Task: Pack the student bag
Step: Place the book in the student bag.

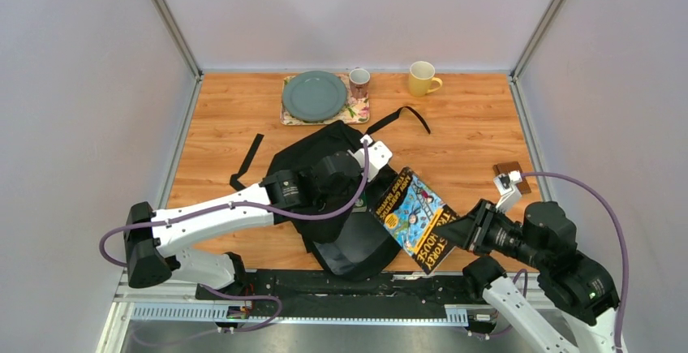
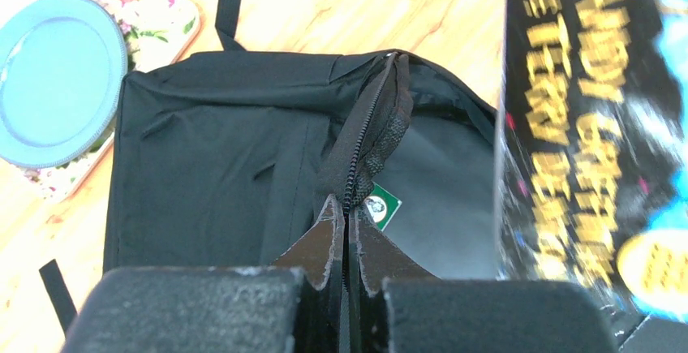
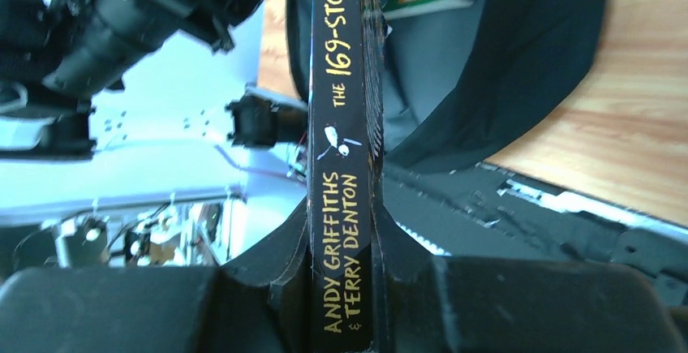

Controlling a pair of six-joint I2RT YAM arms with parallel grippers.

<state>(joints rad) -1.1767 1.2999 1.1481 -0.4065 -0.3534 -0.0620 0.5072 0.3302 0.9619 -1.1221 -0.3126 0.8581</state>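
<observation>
The black student bag point(image 1: 324, 158) lies on the wooden table, its opening facing right. My left gripper point(image 1: 357, 176) is shut on the bag's zipper edge point(image 2: 357, 150) and holds the mouth up; a green book point(image 2: 381, 204) shows inside. My right gripper point(image 1: 464, 231) is shut on a black paperback book point(image 1: 414, 217) with a blue and yellow cover, holding it by the spine point(image 3: 341, 166) just right of the bag's opening. The book also shows in the left wrist view point(image 2: 592, 126), beside the bag's mouth.
A teal plate point(image 1: 314, 95) on a floral mat, a small patterned cup point(image 1: 359, 81) and a yellow mug point(image 1: 423, 78) stand at the back. A small brown wallet point(image 1: 513, 176) lies at the right. Bag straps point(image 1: 247, 158) trail left and back right.
</observation>
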